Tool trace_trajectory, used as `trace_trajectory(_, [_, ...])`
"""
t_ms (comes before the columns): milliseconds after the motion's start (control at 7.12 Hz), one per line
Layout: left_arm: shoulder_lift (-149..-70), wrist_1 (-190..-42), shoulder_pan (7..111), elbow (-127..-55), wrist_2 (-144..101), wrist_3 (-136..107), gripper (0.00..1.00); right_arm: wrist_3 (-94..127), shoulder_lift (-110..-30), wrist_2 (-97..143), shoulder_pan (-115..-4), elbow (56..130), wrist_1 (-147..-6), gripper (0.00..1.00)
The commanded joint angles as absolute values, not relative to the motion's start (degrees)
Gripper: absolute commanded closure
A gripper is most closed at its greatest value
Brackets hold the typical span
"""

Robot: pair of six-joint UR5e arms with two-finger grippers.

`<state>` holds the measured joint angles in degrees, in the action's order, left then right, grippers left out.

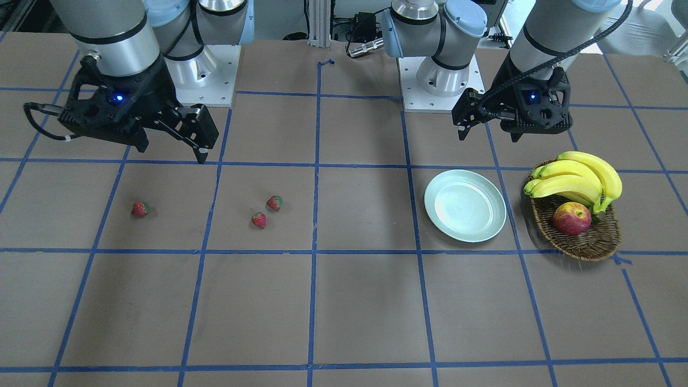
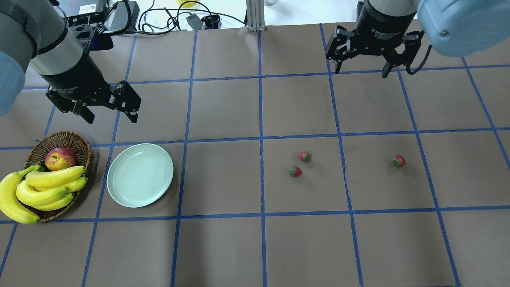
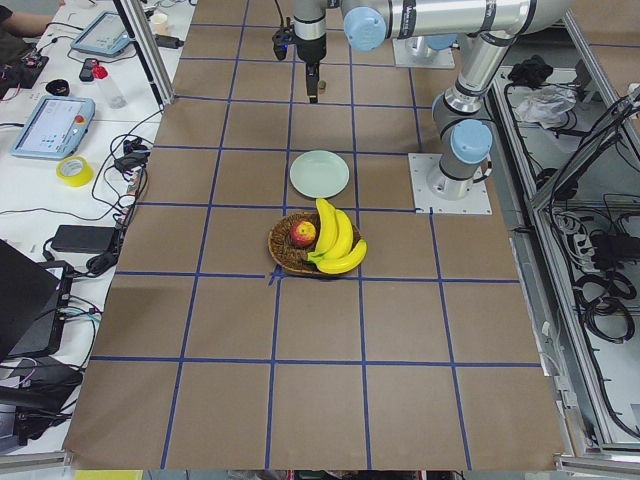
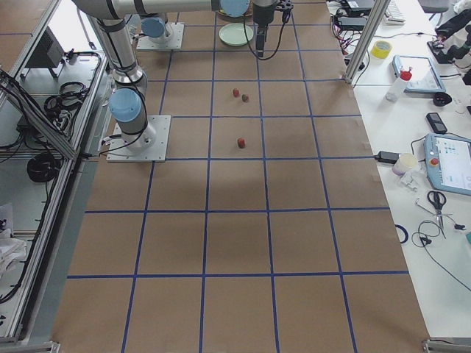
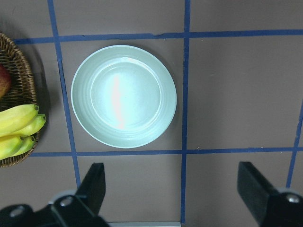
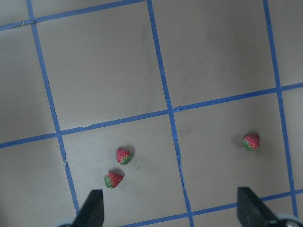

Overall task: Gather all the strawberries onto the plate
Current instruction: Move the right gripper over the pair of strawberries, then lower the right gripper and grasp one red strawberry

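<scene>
Three small red strawberries lie on the brown table on my right side: two close together (image 2: 305, 156) (image 2: 295, 171) and one apart, farther right (image 2: 398, 161). The right wrist view shows the pair (image 6: 124, 155) (image 6: 113, 179) and the lone one (image 6: 251, 141). The pale mint plate (image 2: 140, 175) is bare on my left side and also shows in the left wrist view (image 5: 123, 96). My left gripper (image 2: 111, 118) is open and empty, hovering just behind the plate. My right gripper (image 2: 361, 72) is open and empty, high above the table behind the strawberries.
A brown wicker basket (image 2: 59, 139) stands left of the plate. It holds a bunch of bananas (image 2: 44, 187) and a red-yellow apple (image 2: 60, 158). Blue tape lines grid the table. Cables and the arm bases sit at the far edge.
</scene>
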<state>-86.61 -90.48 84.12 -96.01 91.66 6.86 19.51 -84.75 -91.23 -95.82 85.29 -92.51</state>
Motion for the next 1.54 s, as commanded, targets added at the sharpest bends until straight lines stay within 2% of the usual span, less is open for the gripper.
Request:
trace_trajectory(0, [-87.1, -87.21, 84.11, -96.5, 91.59, 6.94, 0.0, 34.83, -78.43, -90.7, -103.24, 86.39, -93.34, 0.0])
trace_trajectory(281, [-87.45, -85.17, 84.29, -96.59, 91.14, 6.77, 0.0, 46.6, -72.88, -87.65, -104.23, 89.1, -95.43, 0.0])
trace_trajectory(702, [-87.45, -85.61, 84.28, -97.03, 91.06, 6.86, 0.0, 50.01, -72.69, -87.54, -104.5, 110.76, -123.3, 0.0])
trace_trajectory(842, [-87.36, -85.69, 84.29, -97.12, 91.14, 6.86, 0.0, 49.92, -73.29, -88.06, -104.41, 115.61, -128.18, 0.0])
trace_trajectory(982, [-87.28, -85.52, 84.11, -97.12, 91.23, 6.94, 0.0, 49.92, -73.13, -87.37, -104.5, 117.32, -130.41, 0.12])
trace_trajectory(1123, [-87.1, -85.69, 84.2, -96.95, 92.01, 6.94, 0.0, 50.01, -72.69, -86.84, -104.5, 117.77, -130.26, 0.09])
trace_trajectory(1404, [-86.4, -85.78, 84.55, -96.77, 91.41, 6.94, 0.0, 50.01, -72.6, -86.57, -104.5, 117.69, -130.52, 0.55])
